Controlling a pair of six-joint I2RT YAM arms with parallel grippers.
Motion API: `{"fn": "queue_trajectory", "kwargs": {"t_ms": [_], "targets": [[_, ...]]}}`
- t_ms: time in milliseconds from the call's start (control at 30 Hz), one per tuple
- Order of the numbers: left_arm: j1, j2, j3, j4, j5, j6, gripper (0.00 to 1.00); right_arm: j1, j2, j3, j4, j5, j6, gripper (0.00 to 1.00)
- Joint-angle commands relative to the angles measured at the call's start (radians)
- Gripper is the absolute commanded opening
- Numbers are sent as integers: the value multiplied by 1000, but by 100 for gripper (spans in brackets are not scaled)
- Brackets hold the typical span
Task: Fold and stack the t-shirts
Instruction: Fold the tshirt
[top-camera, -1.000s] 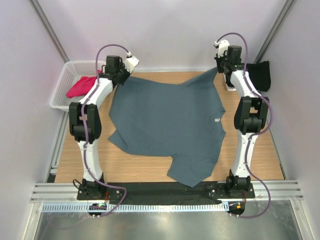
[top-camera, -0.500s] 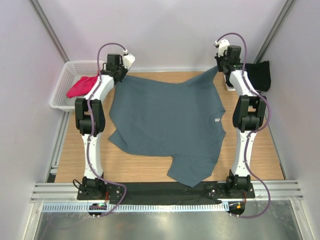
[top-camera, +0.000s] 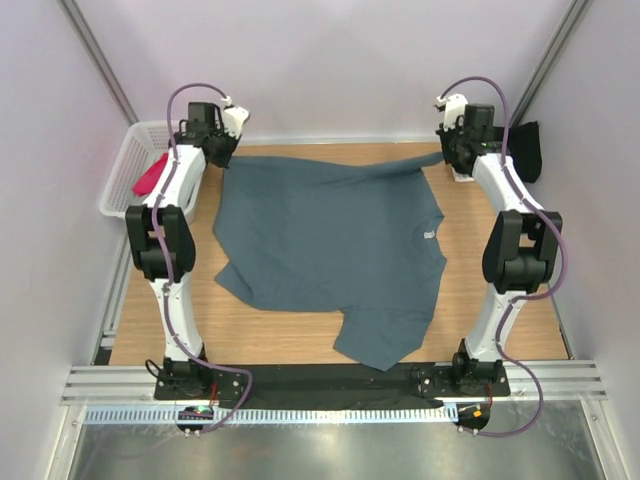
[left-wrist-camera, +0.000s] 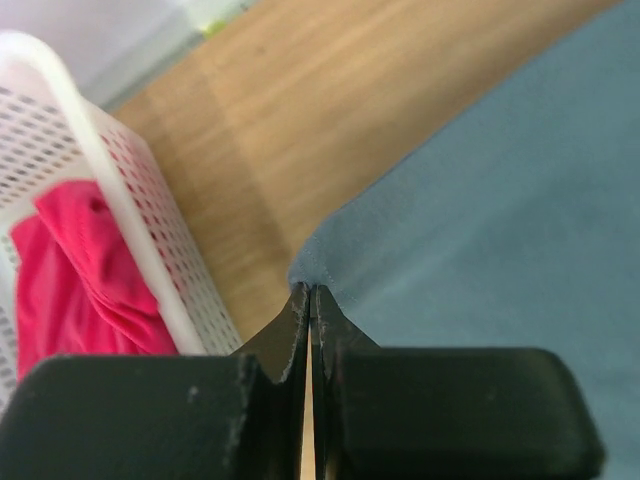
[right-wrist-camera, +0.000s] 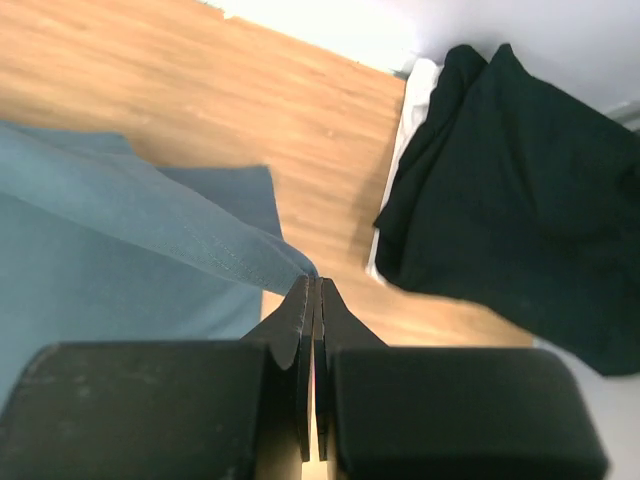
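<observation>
Pale-walled cell, wooden worktop (top-camera: 260, 335) | left tool (left-wrist-camera: 305, 293) and right tool (right-wrist-camera: 312, 286) each clamped on a far corner of the slate blue-grey t-shirt (top-camera: 330, 240) | likely stretching it flat for folding

We see a white mesh basket (top-camera: 120, 188) at ten o'clock, against the left edge of the wooden worktop (top-camera: 290, 335). At six o'clock a black strip (top-camera: 310, 382) lines the near edge. Beyond it lie silver rails (top-camera: 580, 382), a white slotted strip (top-camera: 330, 414) and a shiny metal sheet (top-camera: 330, 452). Pale walls close the other sides.
</observation>
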Motion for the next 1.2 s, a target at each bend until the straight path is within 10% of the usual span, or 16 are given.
{"fn": "queue_trajectory", "kwargs": {"t_ms": [0,1167], "targets": [[0,-96,-53,-127,57,1,0,0,-122,-72,3,-19,5,1],[16,-335,-440,-57,-17,-7,0,23,-501,-506,-77,-60,19,1]]}}
